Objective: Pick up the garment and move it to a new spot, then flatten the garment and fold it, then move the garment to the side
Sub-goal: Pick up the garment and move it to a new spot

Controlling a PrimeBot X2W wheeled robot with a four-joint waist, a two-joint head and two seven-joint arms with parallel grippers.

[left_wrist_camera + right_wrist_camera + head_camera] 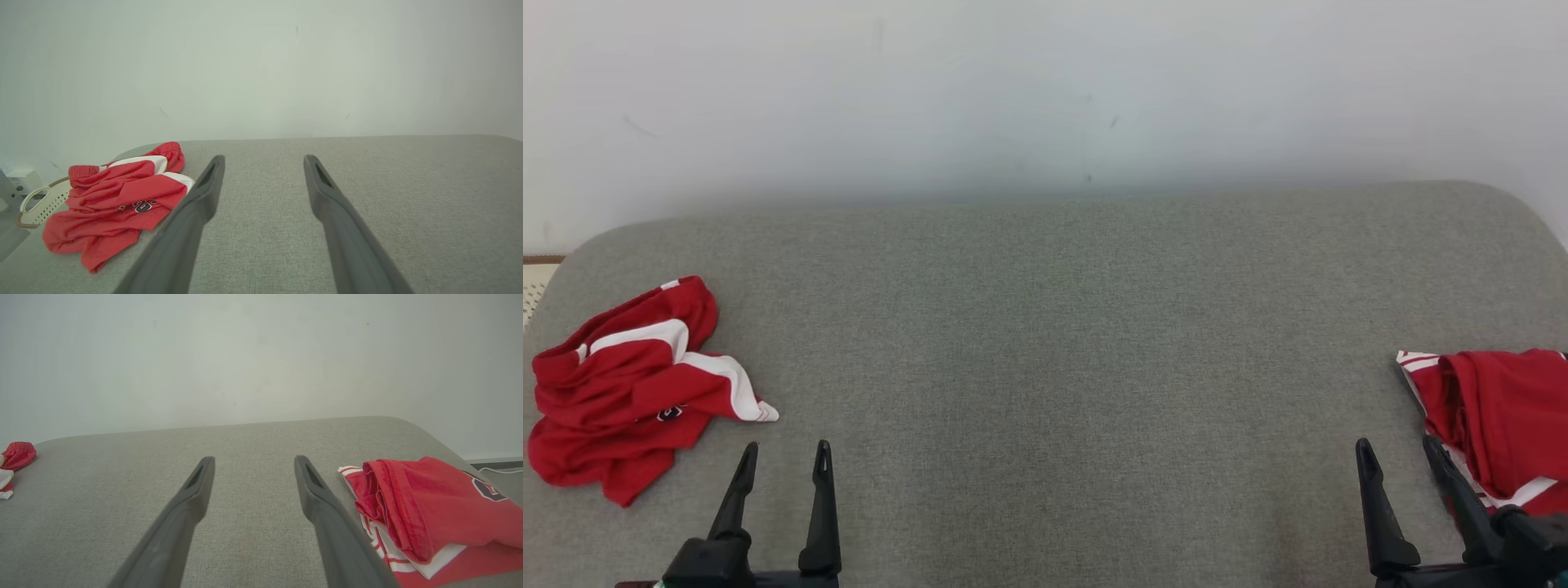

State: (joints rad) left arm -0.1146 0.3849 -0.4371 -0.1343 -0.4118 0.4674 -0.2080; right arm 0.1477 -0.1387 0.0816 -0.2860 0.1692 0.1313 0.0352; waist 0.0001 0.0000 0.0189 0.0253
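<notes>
**Claw state.** The left claw (788, 447) stands with its two long dark fingers spread apart. It holds nothing and hangs above the grey fabric-covered table with rounded corners (1054, 367); the left wrist view (264, 159) shows bare fabric between the fingers. The right claw (1397, 445) is likewise spread and grips nothing, as the right wrist view (254, 459) confirms.

**Task item.** The crumpled red garment with white stripes (621, 392) lies on the table's left end, just beside the left claw's outer finger and apart from it (118, 200). Its far tip shows at the left edge of the right wrist view (14, 455).

**Markings.** This garment carries a dark emblem with white-edged lettering, too small to read. The red folded pile with white striped trim (1503, 408) on the table's right end bears a dark emblem that is cut off by the frame (429, 498).

**Count.** Claws: two. Red textile groups: two; the right pile appears to consist of two layered pieces. One cream perforated basket (41, 200) sits beyond the table's left end. One white cable (502, 470) lies past the right end.
</notes>
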